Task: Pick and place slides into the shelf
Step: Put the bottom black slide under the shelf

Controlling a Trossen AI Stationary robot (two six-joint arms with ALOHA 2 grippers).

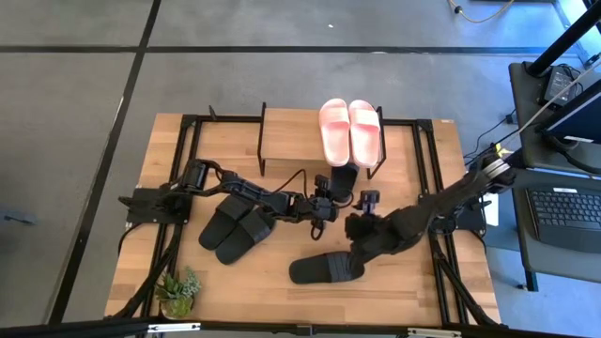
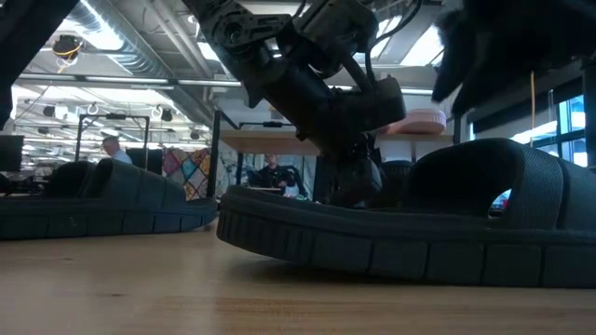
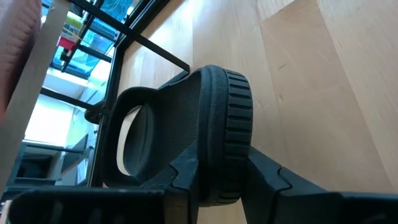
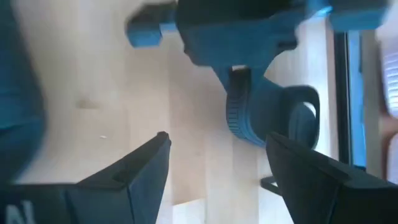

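On the wooden desk (image 1: 404,282) stands the shelf (image 1: 291,134), a low rack with a pale wooden top board and thin black metal legs, set toward the far edge. The pale pink pair of slides (image 1: 350,130) lies side by side on the right end of that board, toes pointing away, their wide straps softly ribbed. The left gripper (image 1: 331,199) reaches toward the middle of the desk just in front of the shelf, and its fingers (image 3: 264,174) are drawn narrow, pinching the thick edge of a matte black slide (image 3: 205,134); the left wrist view shows that slide held level, sole down, its grooved sole rim clamped between the two dark fingers and its broad arched strap open toward the rack's black legs. In the high view the same slide (image 1: 343,177) sits partly under the front of the shelf, just below the pink pair. A black pair (image 1: 235,228) rests together on the desk to the left, angled, beside the left arm. One more black slide (image 1: 324,268) lies alone nearer the front edge, under the right arm. The right gripper (image 1: 368,205) hovers just beside the left one with its fingers (image 4: 140,171) spread wide and nothing between them. A small potted plant (image 1: 178,291) sits at the front left corner.
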